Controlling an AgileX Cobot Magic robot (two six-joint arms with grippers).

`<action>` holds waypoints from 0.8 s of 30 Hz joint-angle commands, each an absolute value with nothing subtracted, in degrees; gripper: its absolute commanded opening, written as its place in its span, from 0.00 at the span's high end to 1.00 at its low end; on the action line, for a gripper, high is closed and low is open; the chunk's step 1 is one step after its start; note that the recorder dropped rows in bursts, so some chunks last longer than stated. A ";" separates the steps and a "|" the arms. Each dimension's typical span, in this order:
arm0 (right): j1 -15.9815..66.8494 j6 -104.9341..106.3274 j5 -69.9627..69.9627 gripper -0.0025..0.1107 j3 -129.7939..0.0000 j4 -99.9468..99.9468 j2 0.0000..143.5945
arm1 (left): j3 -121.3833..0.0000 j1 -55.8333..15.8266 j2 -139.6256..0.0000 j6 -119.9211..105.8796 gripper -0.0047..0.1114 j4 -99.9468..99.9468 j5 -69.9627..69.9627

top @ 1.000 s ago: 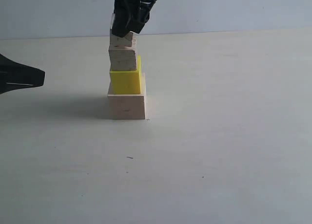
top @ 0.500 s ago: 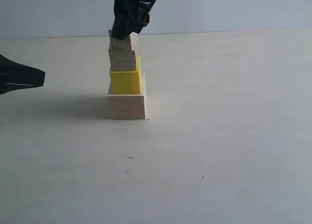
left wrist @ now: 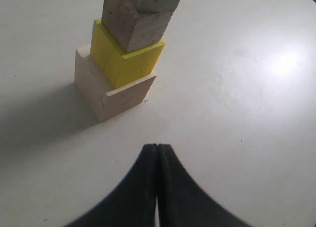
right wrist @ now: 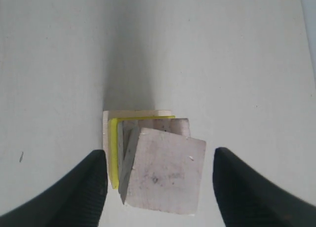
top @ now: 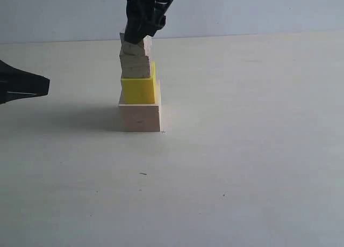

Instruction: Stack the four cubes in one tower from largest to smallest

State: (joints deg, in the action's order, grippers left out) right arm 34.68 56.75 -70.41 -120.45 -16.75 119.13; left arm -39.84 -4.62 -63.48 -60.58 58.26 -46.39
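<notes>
Four cubes stood in a single tower (top: 138, 99) on the counter (top: 242, 150), ordered as the task requires: the largest cube (top: 140, 117) of pale wood at the base, the yellow cube (top: 138, 89) on it, the third cube (top: 135, 67) above that, and the smallest cube (top: 134, 47) on top. Stacking was therefore judged essentially complete. What remained was for the arm to withdraw cleanly and for the column to stand unaided. Alignment was imperfect. In the right wrist view the smallest cube sat twisted relative to the cube beneath it, and in the exterior view it appeared slightly tilted. The third cube sat towards one edge of the yellow cube, not centred on it. The right end effector (right wrist: 160, 187) was positioned directly over the tower with its jaws released. One finger stood on each side of the smallest cube, and a visible gap separated each finger from the wood, so nothing was grasped. Clearance on either side was slight, and any sideways drift during withdrawal was judged capable of dislodging the top cube. The left end effector (left wrist: 157, 150) was clenched on nothing, its jaws pressed together, and was held high over the counter, well apart from the tower.
</notes>
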 commanded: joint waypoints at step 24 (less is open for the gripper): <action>33.85 53.33 -69.96 0.45 -120.42 -20.00 116.51 | -39.71 -4.76 -63.34 -60.98 0.96 58.87 -46.62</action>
